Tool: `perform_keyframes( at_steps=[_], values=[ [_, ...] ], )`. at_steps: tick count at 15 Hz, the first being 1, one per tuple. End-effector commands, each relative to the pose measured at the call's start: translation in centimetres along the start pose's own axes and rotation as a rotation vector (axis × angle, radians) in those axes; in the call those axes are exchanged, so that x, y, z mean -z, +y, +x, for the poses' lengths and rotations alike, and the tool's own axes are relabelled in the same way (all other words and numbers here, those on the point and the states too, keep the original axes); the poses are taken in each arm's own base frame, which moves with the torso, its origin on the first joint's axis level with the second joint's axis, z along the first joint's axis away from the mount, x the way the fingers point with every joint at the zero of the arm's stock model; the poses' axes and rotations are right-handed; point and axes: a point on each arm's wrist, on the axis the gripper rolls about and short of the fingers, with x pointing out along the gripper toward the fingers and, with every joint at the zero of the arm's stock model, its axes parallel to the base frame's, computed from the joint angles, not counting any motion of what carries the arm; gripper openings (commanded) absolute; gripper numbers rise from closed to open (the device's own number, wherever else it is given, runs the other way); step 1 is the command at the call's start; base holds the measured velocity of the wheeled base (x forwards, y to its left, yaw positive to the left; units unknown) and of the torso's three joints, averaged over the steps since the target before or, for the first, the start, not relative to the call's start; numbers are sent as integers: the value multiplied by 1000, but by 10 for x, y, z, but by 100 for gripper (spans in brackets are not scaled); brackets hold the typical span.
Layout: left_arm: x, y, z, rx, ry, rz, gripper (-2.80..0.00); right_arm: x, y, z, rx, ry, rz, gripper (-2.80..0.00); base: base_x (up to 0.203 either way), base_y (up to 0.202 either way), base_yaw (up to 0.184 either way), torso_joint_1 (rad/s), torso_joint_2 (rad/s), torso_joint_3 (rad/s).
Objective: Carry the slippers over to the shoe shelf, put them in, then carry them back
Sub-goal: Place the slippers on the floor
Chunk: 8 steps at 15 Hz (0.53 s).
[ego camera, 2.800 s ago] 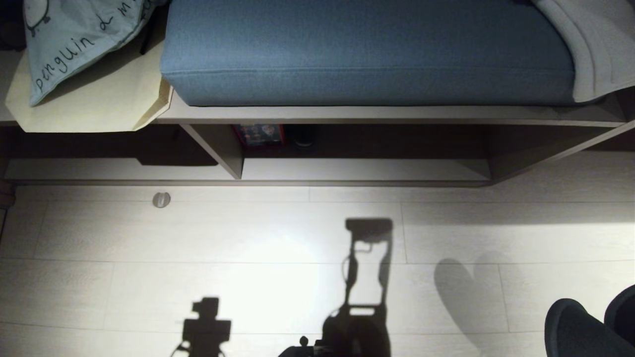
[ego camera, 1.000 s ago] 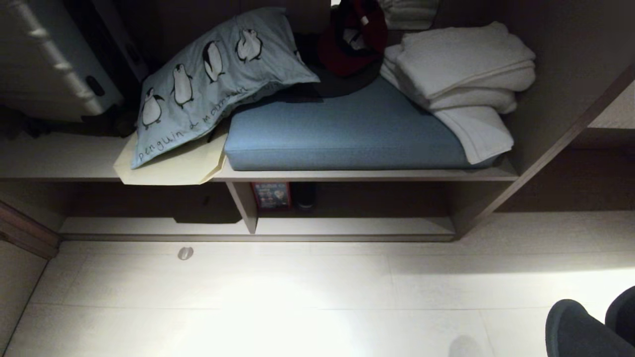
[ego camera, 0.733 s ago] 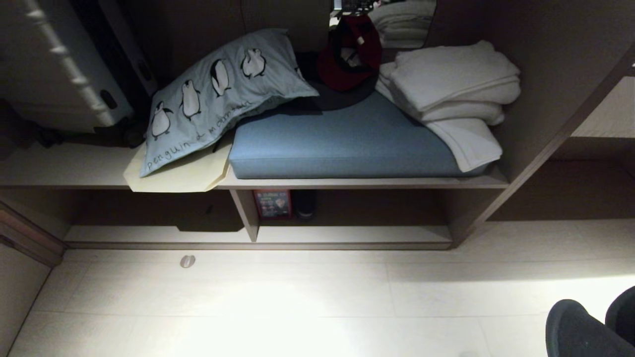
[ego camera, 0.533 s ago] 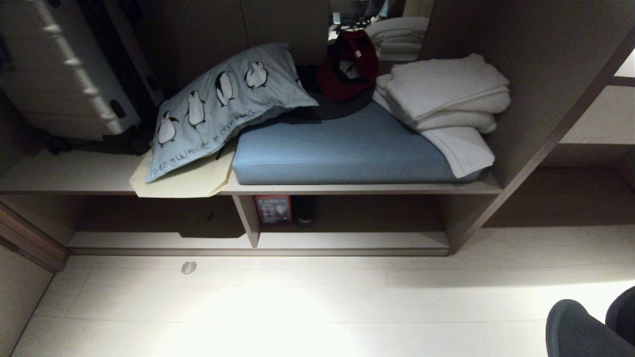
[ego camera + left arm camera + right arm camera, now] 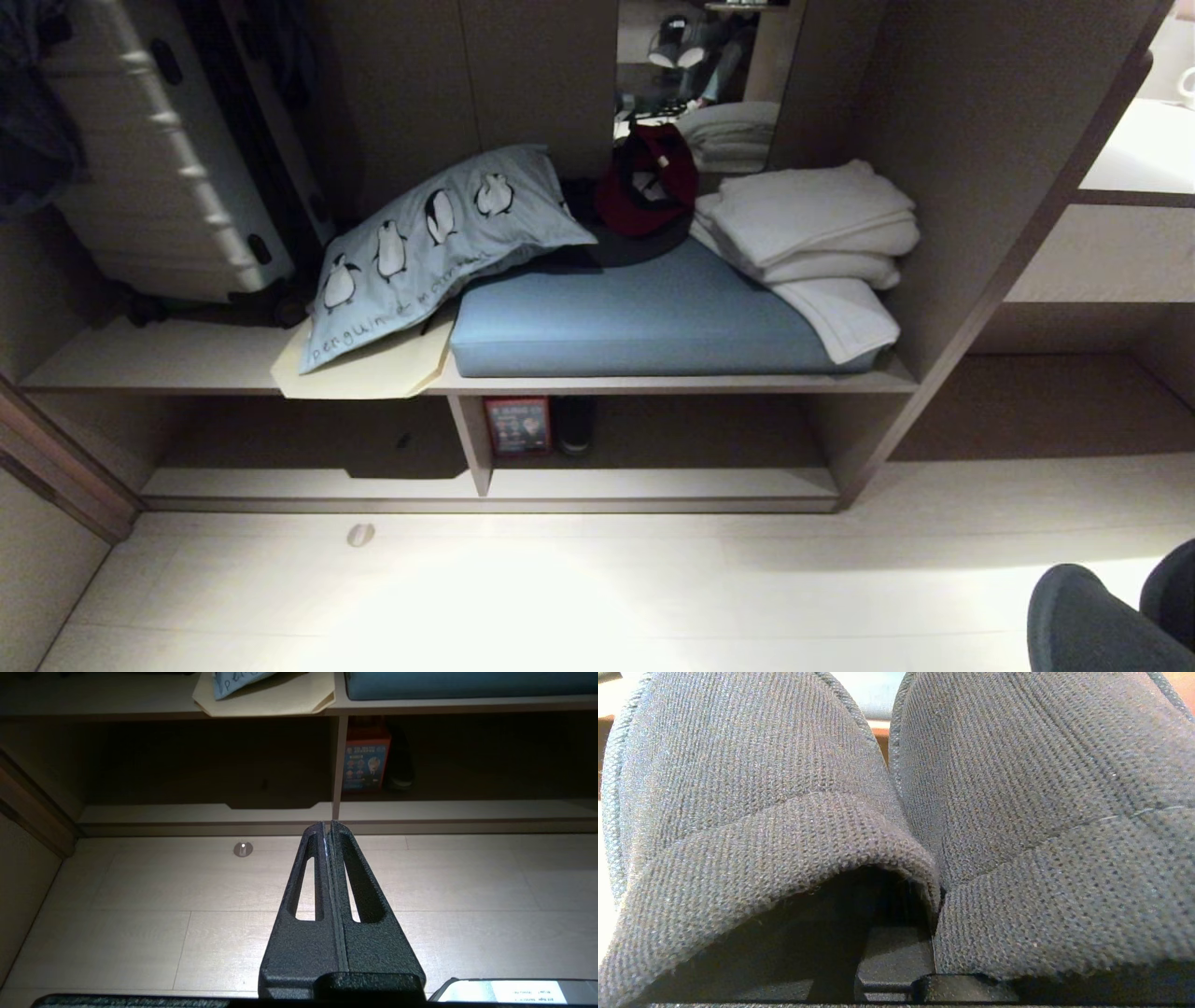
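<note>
The slippers (image 5: 1092, 621), dark blue-grey, show at the lower right corner of the head view. In the right wrist view the two (image 5: 738, 788) lie side by side and fill the picture. My right gripper is shut on their inner edges; only a bit of one black finger (image 5: 896, 956) shows under the cloth. The shoe shelf (image 5: 653, 483) is the low open compartment under the bench, with a pale base board and one upright divider (image 5: 471, 439). My left gripper (image 5: 328, 823) is shut and empty, hanging over the floor in front of the shoe shelf (image 5: 444, 809).
A red box (image 5: 516, 426) and a black shoe (image 5: 573, 425) stand in the shelf just right of the divider. Above lie a blue cushion (image 5: 644, 317), a penguin pillow (image 5: 420, 243), white towels (image 5: 803, 224) and a suitcase (image 5: 159, 159). A round metal stop (image 5: 360, 534) sits on the floor.
The head camera has tilted up, so the whole scene has slid down the picture and more of the wardrobe shows. The slippers keep their corner of the view.
</note>
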Motion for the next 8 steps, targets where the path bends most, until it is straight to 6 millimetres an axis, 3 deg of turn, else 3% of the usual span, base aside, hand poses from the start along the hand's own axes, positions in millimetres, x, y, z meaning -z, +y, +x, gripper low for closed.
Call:
perform_keyframes(
  at_steps=[1, 8],
  values=[
    [0, 0, 0, 0, 1, 1, -280, 0, 0, 0, -1, 1, -1, -280, 0, 0, 0, 2, 0, 195],
    [0, 0, 0, 0, 0, 1, -280, 0, 0, 0, -1, 1, -1, -280, 0, 0, 0, 4, 2, 200]
  ],
)
